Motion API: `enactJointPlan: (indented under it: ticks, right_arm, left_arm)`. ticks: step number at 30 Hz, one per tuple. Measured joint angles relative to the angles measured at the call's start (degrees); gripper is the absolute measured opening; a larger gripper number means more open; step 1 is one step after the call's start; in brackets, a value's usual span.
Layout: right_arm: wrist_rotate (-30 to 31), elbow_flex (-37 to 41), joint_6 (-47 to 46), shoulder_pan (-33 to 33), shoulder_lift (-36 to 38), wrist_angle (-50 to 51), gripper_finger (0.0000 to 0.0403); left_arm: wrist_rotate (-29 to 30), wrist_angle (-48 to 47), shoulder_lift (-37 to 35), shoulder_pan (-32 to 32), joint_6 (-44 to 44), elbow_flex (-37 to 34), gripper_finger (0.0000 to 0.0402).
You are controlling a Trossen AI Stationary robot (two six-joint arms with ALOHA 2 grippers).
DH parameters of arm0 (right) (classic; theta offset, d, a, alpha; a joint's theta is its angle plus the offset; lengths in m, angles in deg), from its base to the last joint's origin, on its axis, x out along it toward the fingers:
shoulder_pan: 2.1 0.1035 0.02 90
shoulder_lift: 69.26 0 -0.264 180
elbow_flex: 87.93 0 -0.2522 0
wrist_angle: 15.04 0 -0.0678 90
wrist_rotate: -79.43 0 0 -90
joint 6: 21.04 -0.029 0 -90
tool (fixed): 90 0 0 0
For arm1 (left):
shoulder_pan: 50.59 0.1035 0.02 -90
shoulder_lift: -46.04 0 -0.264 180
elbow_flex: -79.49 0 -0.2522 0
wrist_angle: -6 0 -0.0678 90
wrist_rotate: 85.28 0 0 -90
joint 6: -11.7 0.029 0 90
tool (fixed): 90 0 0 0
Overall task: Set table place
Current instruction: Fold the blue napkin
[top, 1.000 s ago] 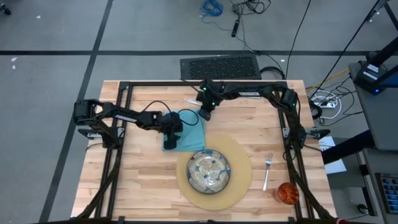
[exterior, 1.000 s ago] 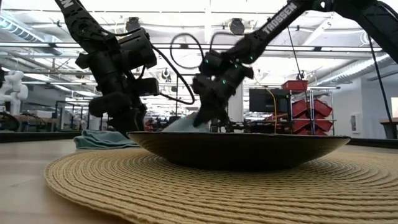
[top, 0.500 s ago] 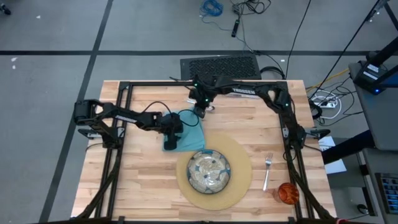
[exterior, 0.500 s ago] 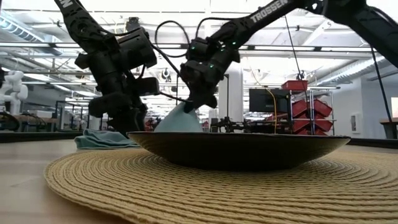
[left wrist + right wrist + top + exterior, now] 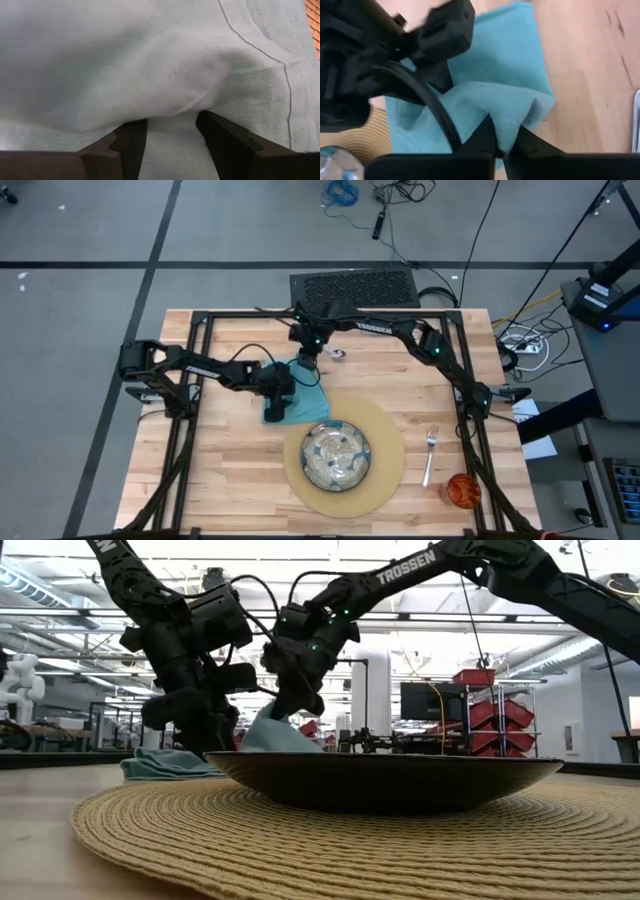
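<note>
Leftward toward nine o'clock we dragged our right gripper (image 5: pixel 307 363), pinching the teal cloth napkin (image 5: pixel 312 392), whose fold could slip under our spread left gripper (image 5: pixel 277 406).

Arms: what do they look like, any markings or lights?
Both arms are black, jointed, with boxy wrist housings and looping black cables. The right arm carries white TROSSEN lettering and green indicator lights near its wrist. Each tool, left tool and right tool, has two dark flat fingers.

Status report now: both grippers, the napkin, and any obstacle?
Right gripper shut on napkin, lifting one edge. Left gripper open, pressing napkin down. Plate beside napkin; nothing blocking.
</note>
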Motion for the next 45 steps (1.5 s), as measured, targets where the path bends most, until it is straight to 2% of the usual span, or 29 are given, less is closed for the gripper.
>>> enactJointPlan:
  ticks: [6, 11, 14, 20, 24, 31, 33, 35, 39, 42, 45]
  right_arm:
    - [-2.94, -1.08, -0.07, 0.2, 0.0, 1.56, 0.0]
    - [-2.84, -1.08, 0.11, 0.81, -0.02, 1.31, 0.0005]
    - [-2.04, -1.08, -0.01, 0.69, 0.0, 1.71, 0.0032]
    - [1.72, -1.15, -0.06, -1.99, 0.0, 8.8, 0.0114]
    - [1.96, -1.15, 0.01, -3.87, 0.02, 12.31, 0.0145]
    - [1.95, -1.13, 1.3, -5.27, 3.54, 12.68, 0.0143]
    - [2.24, -0.43, 1.47, -5.92, 5.38, 13.89, 0.014]
    - [3.46, 1.45, 1.45, -6.44, 8.19, 14.4, 0.0138]
    - [5.03, 7.66, 0.44, -6.58, 15.56, 13.73, 0.0137]
    - [5.32, 16.07, -1.55, -6.21, 21.94, 10.0, 0.0137]
    - [5.34, 27.62, -5.42, -4.67, 28.96, 2.69, 0.0137]
  left_arm:
    - [0.24, 0.19, 0.0, 0.0, 0.34, 0.02, 0.0178]
    - [0.41, 0.21, 0.0, 0.02, 0.18, 0.02, 0.0178]
    - [0.68, 0.06, 0.0, -0.32, 0.01, 0.04, 0.0178]
    - [1.5, 0.06, -0.02, -1.2, -0.9, 0.09, 0.0178]
    - [2.02, 0.04, -0.02, -1.38, -1.45, 0.09, 0.0178]
    - [2.39, -0.07, -0.02, -1.4, -2.72, 0.11, 0.0178]
    - [4.7, -0.44, -0.09, -1.44, -4.93, 0.15, 0.0178]
    - [7.73, -1.14, -0.09, -0.84, -7.67, 0.17, 0.0178]
    - [7.51, -1.69, -0.09, 1.71, -12.12, 0.17, 0.0178]
    - [7.56, -1.61, -0.09, 2.97, -17.05, 0.15, 0.0178]
    - [6.83, 0.66, -0.06, 4.19, -23.75, 0.09, 0.0178]
